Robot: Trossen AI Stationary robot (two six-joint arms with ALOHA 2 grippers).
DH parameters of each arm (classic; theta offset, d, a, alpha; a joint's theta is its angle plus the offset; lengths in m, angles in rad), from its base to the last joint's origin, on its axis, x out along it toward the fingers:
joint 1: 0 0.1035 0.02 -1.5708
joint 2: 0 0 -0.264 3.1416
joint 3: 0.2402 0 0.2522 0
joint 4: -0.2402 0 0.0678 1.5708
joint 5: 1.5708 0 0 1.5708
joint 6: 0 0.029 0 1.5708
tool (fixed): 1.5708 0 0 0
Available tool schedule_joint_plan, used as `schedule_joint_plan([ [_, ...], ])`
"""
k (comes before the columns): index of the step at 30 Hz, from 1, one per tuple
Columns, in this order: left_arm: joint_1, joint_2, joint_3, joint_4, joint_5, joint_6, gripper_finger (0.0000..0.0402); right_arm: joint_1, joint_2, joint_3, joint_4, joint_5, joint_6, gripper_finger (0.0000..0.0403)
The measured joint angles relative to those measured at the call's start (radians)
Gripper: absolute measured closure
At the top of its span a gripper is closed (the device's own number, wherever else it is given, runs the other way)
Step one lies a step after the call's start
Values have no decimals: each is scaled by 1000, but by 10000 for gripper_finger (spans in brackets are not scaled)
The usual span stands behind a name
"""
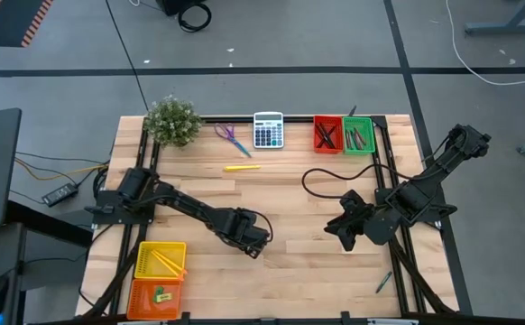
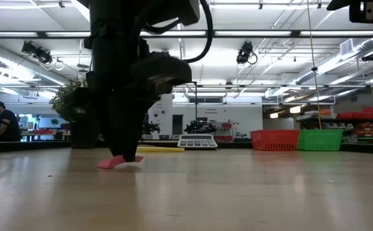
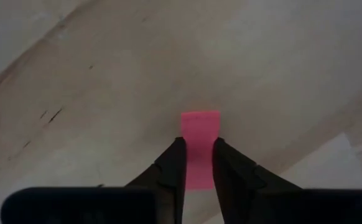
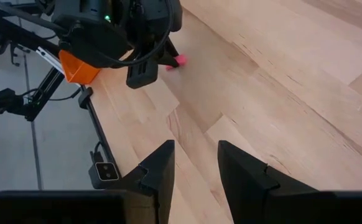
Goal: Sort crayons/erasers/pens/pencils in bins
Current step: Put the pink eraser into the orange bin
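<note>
Pink eraser [image 3: 199, 149], flat smooth rectangular block

Pink eraser [image 2: 117, 161] under left gripper [image 2: 127, 156]

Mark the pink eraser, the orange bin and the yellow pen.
pink eraser [image 3: 200, 134], left wrist view: its free end ahead of the fingers.
orange bin [image 1: 140, 298], high view: left wall.
yellow pen [image 1: 242, 167], high view: mid-barrel.
</note>
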Motion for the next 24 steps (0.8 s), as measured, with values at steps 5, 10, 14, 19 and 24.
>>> schedule_joint_plan([
  [5,0,-25,2,13,0,10,325,0,0,0,0,0,-1,274],
  [10,5,-79,2,13,-3,53,319,0,0,0,0,0,-19,274],
  [14,7,-121,2,10,-5,69,324,0,0,0,-3,0,-23,274],
  [19,7,-180,2,-6,7,106,327,0,0,0,-2,0,-23,274],
  [24,-7,-251,3,-39,61,206,319,0,0,0,-2,7,-23,274],
])
